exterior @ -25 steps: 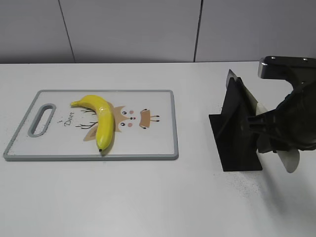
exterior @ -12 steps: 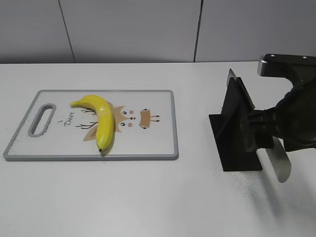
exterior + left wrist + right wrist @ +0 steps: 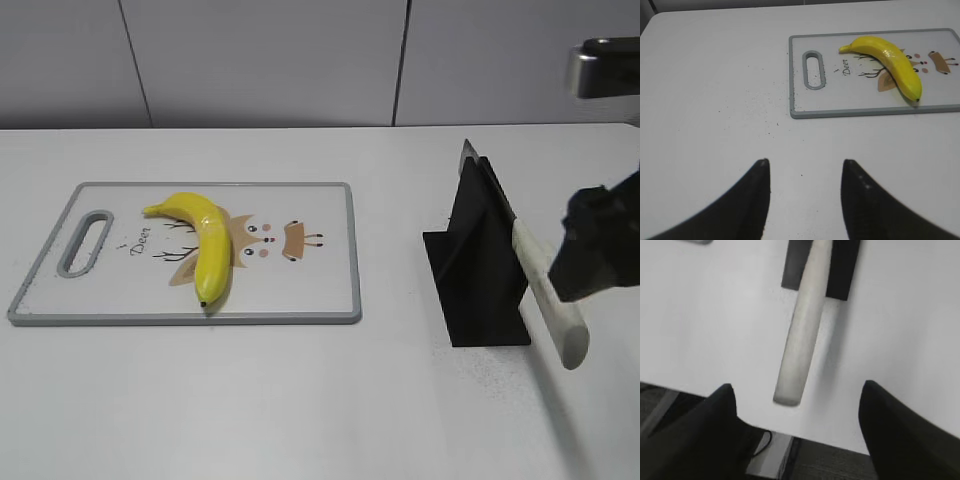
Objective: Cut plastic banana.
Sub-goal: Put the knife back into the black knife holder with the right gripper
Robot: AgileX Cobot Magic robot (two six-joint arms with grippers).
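The banana (image 3: 201, 245) is lying on the cutting board (image 3: 300, 290). A knife (image 3: 545, 295) is sitting in the black stand (image 3: 480, 270). Both the left gripper (image 3: 805, 172) and the right gripper (image 3: 797, 395) are hanging with fingers apart, empty.

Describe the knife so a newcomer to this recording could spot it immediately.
Start at the cutting board on the white table, then look right to the black stand. The knife rests in it, its pale cream handle sticking out toward the table edge, the only light thing against that black.
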